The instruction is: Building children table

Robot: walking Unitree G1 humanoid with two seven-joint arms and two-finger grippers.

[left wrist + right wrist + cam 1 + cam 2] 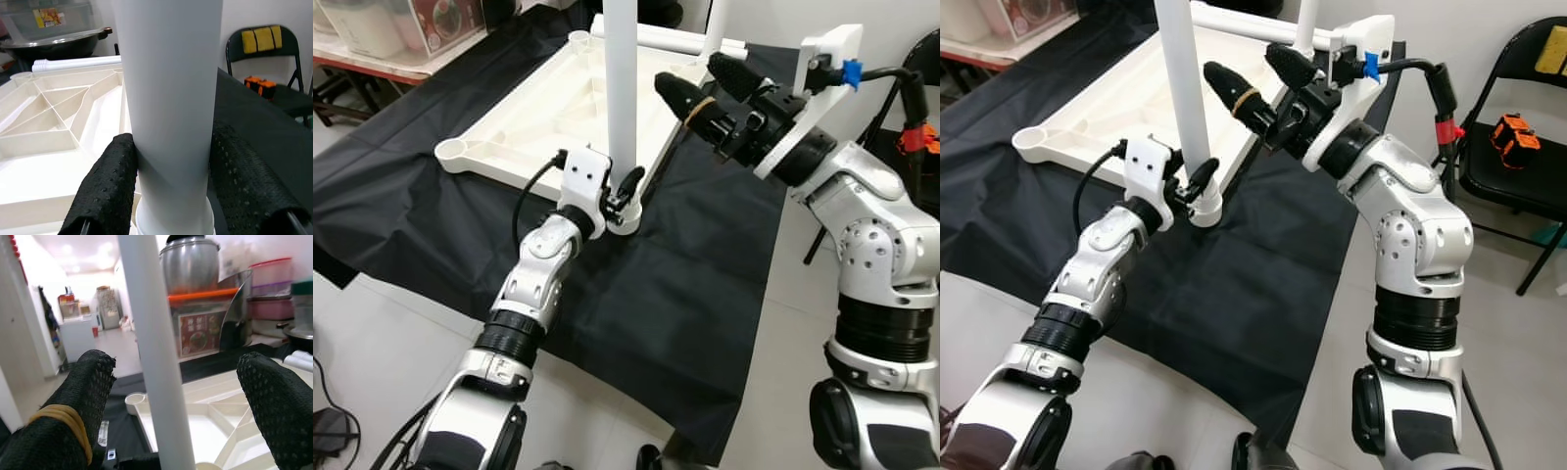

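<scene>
The left gripper (pixel 625 188) is pinching the white table leg (pixel 622 88) low down, its two black fingers (pixel 105 188) pressing against opposite sides of the tube just above the leg's foot. The leg is standing upright in the corner socket (pixel 625 221) of the overturned white tabletop (pixel 543 108), at the corner nearest the robot. The right gripper (pixel 697 80) is hovering beside the same leg, higher up than the left gripper, with its fingers spread wide and touching nothing; one finger is wearing a yellow rubber band (pixel 61 418). In the right wrist view the leg is standing between those parted fingers without contact. The tabletop is lying ribbed side up on a black cloth (pixel 675 284) spread over a work table. Beyond the tabletop, away from the leg, more white legs (pixel 675 39) are lying along its far edge. Off to the right of the leg a black folding chair (pixel 1518 127) is carrying an orange-and-black object (pixel 1510 132).
</scene>
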